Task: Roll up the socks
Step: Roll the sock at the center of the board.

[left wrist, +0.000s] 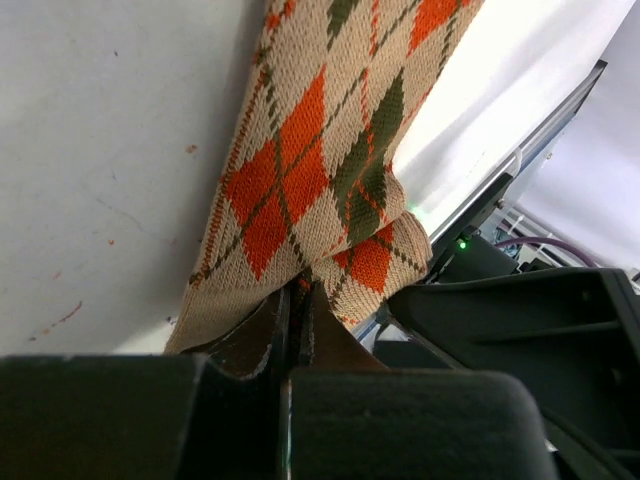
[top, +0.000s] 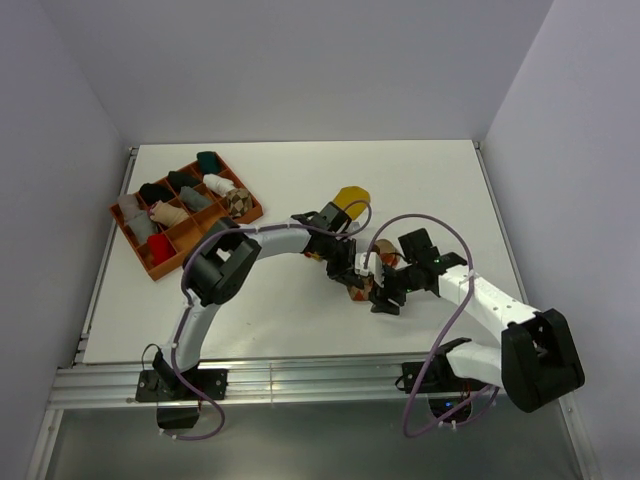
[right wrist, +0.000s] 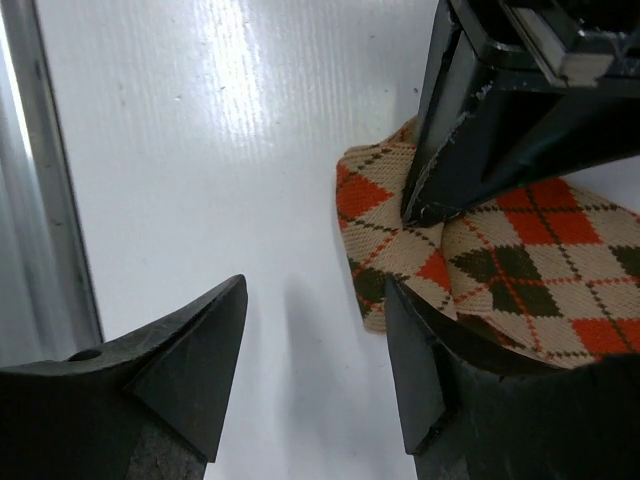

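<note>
An orange, brown and cream argyle sock (top: 357, 291) lies partly folded on the white table (top: 300, 320), near the middle. My left gripper (left wrist: 300, 292) is shut on a fold at the sock's (left wrist: 310, 170) edge. The right wrist view shows that same gripper (right wrist: 425, 200) pinching the sock (right wrist: 520, 270). My right gripper (right wrist: 315, 300) is open just beside the sock's end, with bare table between its fingers and one fingertip (right wrist: 410, 340) against the knit. A mustard yellow sock (top: 351, 197) lies behind the left gripper (top: 350, 270). A brown-and-cream argyle sock (top: 237, 201) sits bundled in the tray.
An orange compartment tray (top: 130, 243) at the back left holds several small sock bundles in black, grey, white, teal and red. Both arms meet close together at the table's middle; the right gripper (top: 378, 292) is right next to the left one. A metal rail runs along the near edge.
</note>
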Robot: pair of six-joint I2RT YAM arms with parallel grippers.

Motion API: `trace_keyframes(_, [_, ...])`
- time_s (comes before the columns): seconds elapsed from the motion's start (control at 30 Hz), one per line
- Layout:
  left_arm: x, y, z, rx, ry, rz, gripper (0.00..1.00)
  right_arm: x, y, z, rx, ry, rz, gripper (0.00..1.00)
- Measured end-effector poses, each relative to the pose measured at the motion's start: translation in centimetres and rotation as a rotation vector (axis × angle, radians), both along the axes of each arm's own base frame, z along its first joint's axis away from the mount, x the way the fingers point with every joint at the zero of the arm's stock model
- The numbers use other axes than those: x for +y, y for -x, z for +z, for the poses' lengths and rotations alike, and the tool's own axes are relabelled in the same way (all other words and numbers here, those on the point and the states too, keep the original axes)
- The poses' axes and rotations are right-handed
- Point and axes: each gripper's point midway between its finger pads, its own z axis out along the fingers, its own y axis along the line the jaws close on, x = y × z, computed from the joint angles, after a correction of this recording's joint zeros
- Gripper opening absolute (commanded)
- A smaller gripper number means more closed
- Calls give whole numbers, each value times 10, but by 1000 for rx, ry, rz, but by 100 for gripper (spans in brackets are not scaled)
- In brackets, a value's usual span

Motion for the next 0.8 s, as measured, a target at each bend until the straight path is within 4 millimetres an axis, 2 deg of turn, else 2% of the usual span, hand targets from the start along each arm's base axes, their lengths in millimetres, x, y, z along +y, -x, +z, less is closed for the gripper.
trace_keyframes(0.33, [0,-2,-1,29,-6,1,0,2,-19,-10,-125,47,-19,64])
trace_keyframes(0.73, [-1,-2,-1,54,-2,7,0,5,-29,-19,-237,138,-17,64])
trace_keyframes(0.8, [-1,-1,-2,61,1,5,0,4,-29,-22,-243,155,-15,60])
